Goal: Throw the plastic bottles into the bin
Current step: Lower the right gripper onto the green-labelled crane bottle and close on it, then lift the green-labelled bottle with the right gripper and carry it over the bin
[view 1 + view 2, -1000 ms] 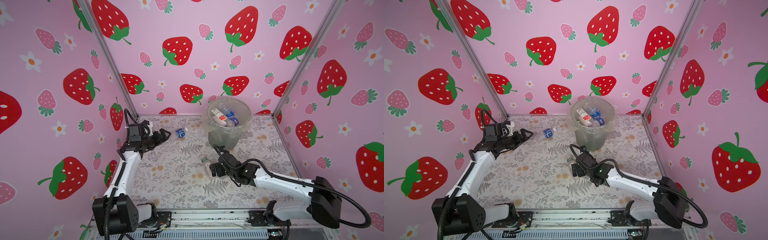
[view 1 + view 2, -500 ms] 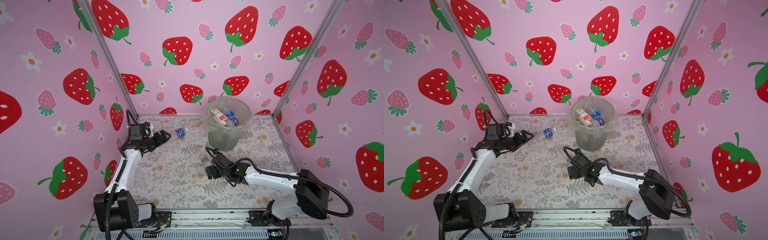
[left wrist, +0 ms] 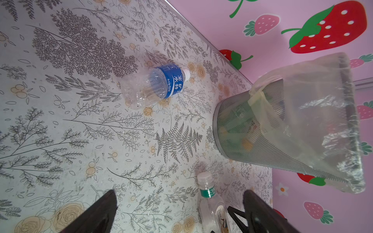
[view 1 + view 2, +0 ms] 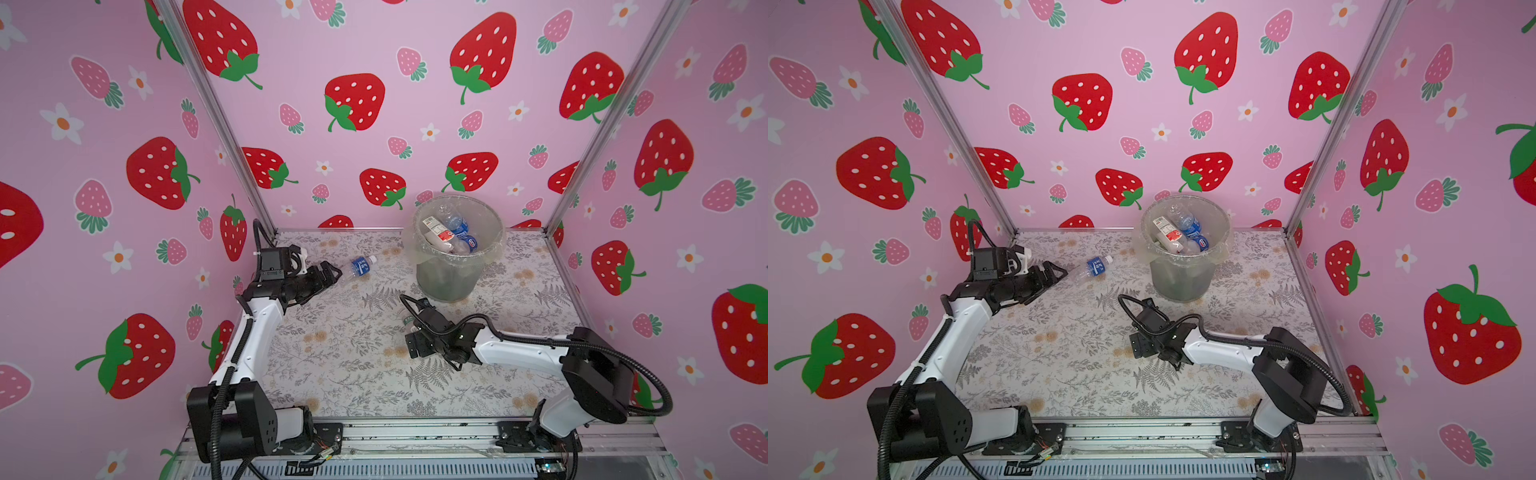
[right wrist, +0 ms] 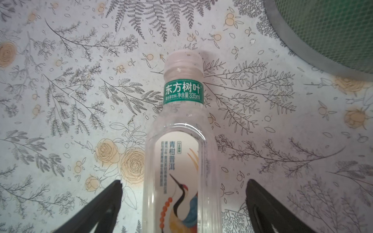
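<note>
A clear plastic bottle with a blue label (image 4: 359, 266) (image 4: 1096, 266) (image 3: 155, 86) lies on the floral table, just past my left gripper (image 4: 328, 272) (image 4: 1054, 274) (image 3: 179, 203). That gripper is open and holds nothing. A clear bottle with a green neck band (image 5: 181, 141) (image 3: 212, 201) lies with its cap towards the bin. My right gripper (image 5: 183, 193) (image 4: 413, 334) stands open astride this bottle, with a gap at each finger. In a top view the arm hides most of it. The grey mesh bin (image 4: 457, 278) (image 4: 1183, 282) (image 3: 282, 125) holds several bottles (image 4: 449, 230).
The bin stands at the back, right of the middle, close to the back wall. Its base (image 5: 333, 30) lies just beyond the green-banded bottle's cap. Pink strawberry walls close in three sides. A metal rail (image 4: 415, 434) runs along the front edge.
My right gripper has slid a little left and down over the green-banded bottle, and its elbow has swung inward. The left arm has hardly moved.
</note>
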Motion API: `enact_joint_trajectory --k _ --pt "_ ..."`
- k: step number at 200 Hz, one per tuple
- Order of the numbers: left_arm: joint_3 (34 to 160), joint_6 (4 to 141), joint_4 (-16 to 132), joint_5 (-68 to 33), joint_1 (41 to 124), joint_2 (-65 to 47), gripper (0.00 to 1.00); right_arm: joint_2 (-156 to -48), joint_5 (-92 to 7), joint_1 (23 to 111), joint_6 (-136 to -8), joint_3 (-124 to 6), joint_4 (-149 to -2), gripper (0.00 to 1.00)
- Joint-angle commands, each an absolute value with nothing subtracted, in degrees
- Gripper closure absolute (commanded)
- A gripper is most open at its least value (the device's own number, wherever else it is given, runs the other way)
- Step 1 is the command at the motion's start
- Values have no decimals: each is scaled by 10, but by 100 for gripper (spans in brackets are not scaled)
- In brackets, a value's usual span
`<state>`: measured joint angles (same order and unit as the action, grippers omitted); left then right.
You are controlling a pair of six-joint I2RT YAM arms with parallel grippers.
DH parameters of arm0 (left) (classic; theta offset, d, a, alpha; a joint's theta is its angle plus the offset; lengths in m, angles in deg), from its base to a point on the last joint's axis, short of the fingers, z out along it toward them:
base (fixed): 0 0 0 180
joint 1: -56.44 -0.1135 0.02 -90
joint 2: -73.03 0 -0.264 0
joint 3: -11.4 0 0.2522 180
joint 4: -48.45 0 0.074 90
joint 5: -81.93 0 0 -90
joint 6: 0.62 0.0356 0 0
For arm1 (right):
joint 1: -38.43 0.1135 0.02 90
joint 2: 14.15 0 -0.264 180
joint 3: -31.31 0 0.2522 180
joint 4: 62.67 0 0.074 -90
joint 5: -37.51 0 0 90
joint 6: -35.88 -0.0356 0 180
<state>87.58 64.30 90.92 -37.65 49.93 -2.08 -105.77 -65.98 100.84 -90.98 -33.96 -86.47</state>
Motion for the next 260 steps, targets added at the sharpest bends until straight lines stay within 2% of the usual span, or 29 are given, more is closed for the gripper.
enact_joint_trajectory --k 1,42,57,93,116,159,228,260 --pt "900 653 926 -383 498 -19 1 -1074 -668 1012 -902 -357 -866 6" --pt "898 650 927 -383 498 -22 1 -1092 -669 1012 -899 -364 -867 14" --pt "902 650 933 -384 498 -28 1 -1094 -666 1012 -899 -364 -863 23" --pt "904 651 936 -385 498 -29 1 -1092 -665 1012 -899 -363 -863 34" --pt "904 651 936 -382 498 -27 1 -1078 -666 1012 -898 -362 -865 46" --pt "904 651 938 -382 497 -31 1 -991 -677 1012 -901 -335 -864 48" --pt "905 654 942 -375 498 -32 1 -782 -687 1012 -924 -240 -831 47" --pt "917 671 965 -342 497 -31 1 -706 -683 1022 -939 -225 -834 47"
